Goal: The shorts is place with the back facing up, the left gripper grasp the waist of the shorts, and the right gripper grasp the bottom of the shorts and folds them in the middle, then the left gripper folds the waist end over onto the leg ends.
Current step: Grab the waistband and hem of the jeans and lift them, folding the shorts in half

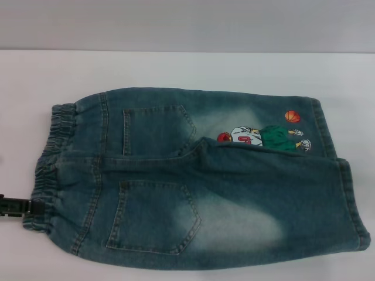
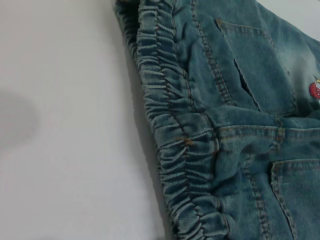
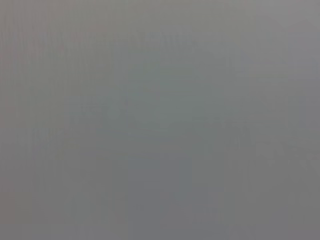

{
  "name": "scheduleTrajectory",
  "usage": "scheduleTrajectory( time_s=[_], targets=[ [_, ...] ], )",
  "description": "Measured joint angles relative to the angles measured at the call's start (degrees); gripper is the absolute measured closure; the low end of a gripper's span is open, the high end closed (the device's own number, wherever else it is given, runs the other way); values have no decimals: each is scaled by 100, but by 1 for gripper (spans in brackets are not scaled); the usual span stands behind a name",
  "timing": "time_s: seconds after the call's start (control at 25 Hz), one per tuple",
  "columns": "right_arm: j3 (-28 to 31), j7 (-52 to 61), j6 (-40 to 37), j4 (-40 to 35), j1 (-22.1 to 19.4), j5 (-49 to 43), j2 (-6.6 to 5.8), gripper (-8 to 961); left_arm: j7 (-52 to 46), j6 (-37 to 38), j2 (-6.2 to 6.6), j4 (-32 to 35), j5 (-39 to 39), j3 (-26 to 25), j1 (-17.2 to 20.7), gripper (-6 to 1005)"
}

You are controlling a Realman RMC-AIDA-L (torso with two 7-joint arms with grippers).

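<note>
1. The left gripper shows only as a dark tip at the left edge of the head view, level with the near end of the waist and meeting it; whether its fingers are parted or closed cannot be told.
2. The right gripper is out of sight in every view; the right wrist view is a blank grey field.
3. The shorts lie flat on the white table, back side up, waist toward the robot's left, leg ends toward its right.
4. Two back pockets face up; the near pocket lies beside a pale faded patch.
5. The basketball print sits on the far leg, near its hem.
6. The left wrist view shows the ruffled waist resting on the table.
</note>
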Motion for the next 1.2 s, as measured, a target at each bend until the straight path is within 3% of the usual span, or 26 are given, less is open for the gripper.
scheduleTrajectory(
  time_s=[1.2],
  targets=[
    [0, -5, 99, -8, 17, 1, 1, 366, 57, 180, -35, -17, 20, 3, -90, 211]
  ],
)
